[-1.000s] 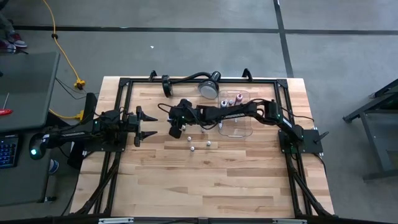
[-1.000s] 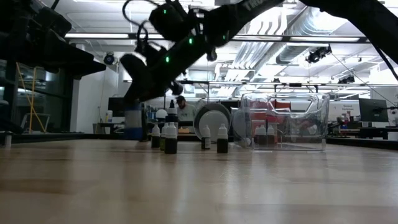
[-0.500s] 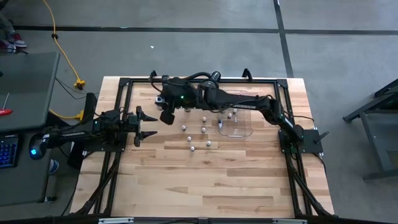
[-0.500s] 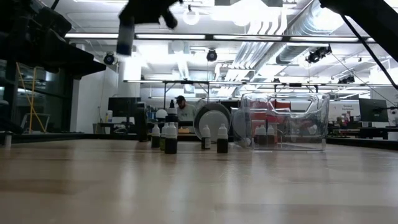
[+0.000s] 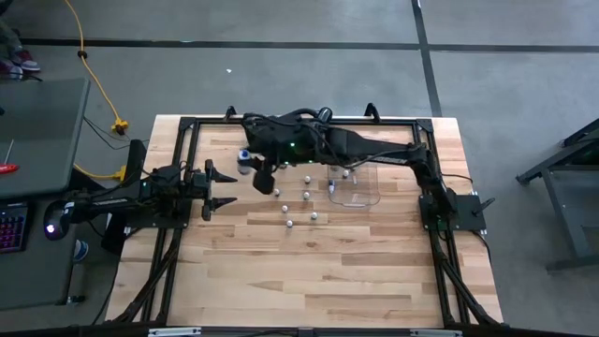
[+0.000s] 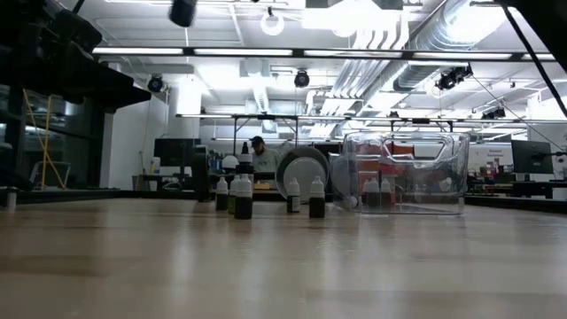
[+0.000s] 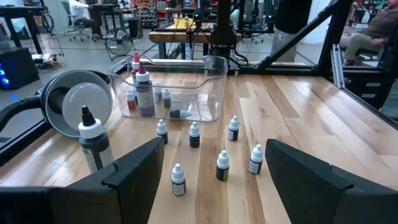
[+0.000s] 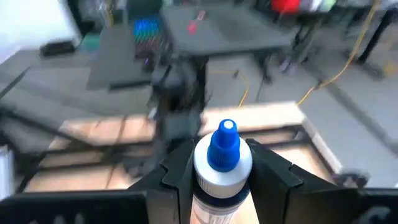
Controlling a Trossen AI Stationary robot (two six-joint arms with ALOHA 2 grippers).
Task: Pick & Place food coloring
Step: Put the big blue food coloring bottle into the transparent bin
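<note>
My right gripper [image 5: 251, 165] is high over the table's far left part, shut on a bottle [image 8: 222, 163] with a blue tip and a white collar. Its lower end shows at the top of the low view [image 6: 183, 11]. Several tiny white-capped food coloring bottles [image 5: 306, 195] stand upright on the wood beside the clear tray [image 5: 363, 195]. A few more bottles [image 7: 143, 93] are inside the tray. My left gripper [image 7: 214, 146] is open and empty at the table's left side [image 5: 221, 189], pointing at the bottles. My right gripper pinches the bottle between its two fingers [image 8: 179, 175], one on each side of the white collar [image 8: 205, 167] just below the blue tip. The fingers come roughly level from the table's right. The bottle stands upright in the hold, lifted clear of the table.
A round silver lamp head [image 5: 321, 117] on a black gooseneck lies at the far edge by the tray. A larger bottle with a black tip [image 7: 93, 140] stands beside it. A black frame [image 5: 187, 126] rims the table. The near half of the wood is bare.
My right gripper has risen from low over the table with the blue-tipped bottle and gone toward the table's far left. The bottle was already held low over the wood a second ago and is now much higher, nearly out of the top of the low view.
</note>
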